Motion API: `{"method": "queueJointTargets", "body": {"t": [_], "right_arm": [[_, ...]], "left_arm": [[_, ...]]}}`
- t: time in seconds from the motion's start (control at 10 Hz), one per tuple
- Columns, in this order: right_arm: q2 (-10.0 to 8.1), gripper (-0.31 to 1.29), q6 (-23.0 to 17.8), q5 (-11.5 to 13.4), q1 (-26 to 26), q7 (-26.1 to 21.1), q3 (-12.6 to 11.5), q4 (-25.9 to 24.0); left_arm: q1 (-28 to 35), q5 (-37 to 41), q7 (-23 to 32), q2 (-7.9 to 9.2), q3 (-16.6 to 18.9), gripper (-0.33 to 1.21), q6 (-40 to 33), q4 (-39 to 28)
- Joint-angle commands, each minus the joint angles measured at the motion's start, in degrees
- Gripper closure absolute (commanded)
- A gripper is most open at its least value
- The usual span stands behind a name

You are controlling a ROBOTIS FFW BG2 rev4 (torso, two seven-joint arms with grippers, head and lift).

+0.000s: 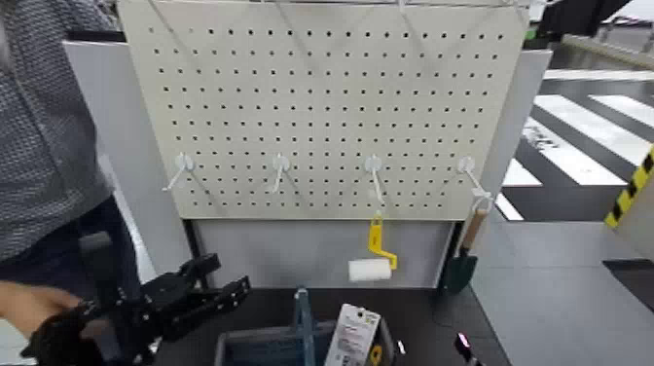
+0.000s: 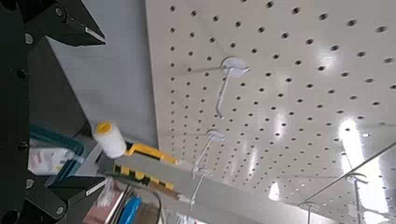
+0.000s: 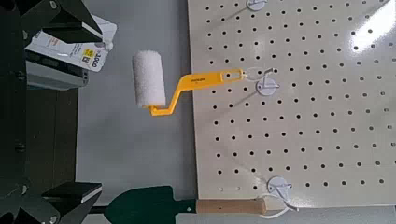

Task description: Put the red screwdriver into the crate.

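The red screwdriver is not in view in any frame. The grey-blue crate [image 1: 243, 346] sits at the bottom centre of the head view, with its upright blue divider [image 1: 304, 326]. A white carded package [image 1: 352, 336] leans in its right half. My left gripper [image 1: 216, 280] is open and empty, raised just left of the crate below the pegboard. In the left wrist view its jaws [image 2: 91, 112] stand wide apart. My right gripper [image 3: 89, 107] is open and empty, low to the right of the crate; only its tip [image 1: 462, 346] shows in the head view.
A cream pegboard [image 1: 321, 107] with white hooks stands behind the crate. A yellow-handled white mini roller [image 1: 373, 261] hangs from one hook, and a green trowel with a wooden handle [image 1: 465, 255] from the rightmost. A person in a checked shirt [image 1: 44, 117] stands at the left, hand [image 1: 24, 307] low.
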Motion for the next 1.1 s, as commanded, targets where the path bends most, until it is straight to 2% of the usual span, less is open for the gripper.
{"method": "queueJointTargets", "body": {"t": [0.1, 0.2, 0.3, 0.4, 0.5, 0.7, 0.9, 1.0, 1.1], "right_arm": [[0.08, 0.17, -0.1, 0.0, 0.2, 0.0, -0.2, -0.2], [0.17, 0.17, -0.2, 0.0, 0.2, 0.0, -0.3, -0.2], [0.17, 0.17, -0.4, 0.1, 0.2, 0.0, -0.3, -0.2], [0.35, 0.17, -0.8, 0.3, 0.4, 0.0, -0.6, -0.2], [0.44, 0.17, -1.1, 0.6, 0.5, 0.0, -0.7, -0.2], [0.61, 0.17, -2.0, 1.8, 0.7, -0.2, -1.0, -0.3], [0.96, 0.17, -2.6, 2.9, 1.2, -0.4, -1.4, -0.9], [0.96, 0.17, -2.8, 2.9, 1.3, -0.5, -1.3, -0.9], [0.87, 0.17, -3.0, 2.9, 1.3, -0.6, -1.1, -0.9]], "left_arm": [[4.2, -4.2, 8.3, -1.24, -1.4, 0.22, -9.8, -1.0], [5.7, -7.1, 12.0, -2.12, -2.4, 0.22, -12.8, -1.0], [7.9, -10.1, 18.1, -3.61, -3.5, 0.22, -17.5, -0.1], [10.1, -12.5, 23.1, -6.6, -3.9, 0.22, -22.0, 1.3], [10.9, -14.1, 25.0, -7.75, -4.5, 0.22, -24.7, 2.4], [12.7, -15.7, 28.4, -8.89, -5.6, 0.22, -30.0, 5.8], [15.1, -18.5, 30.9, -11.35, -5.5, 0.22, -32.7, 7.5], [15.7, -19.4, 31.5, -11.7, -5.5, 0.22, -33.3, 7.8], [16.3, -20.6, 32.0, -11.35, -5.5, 0.22, -33.7, 7.8]]}}
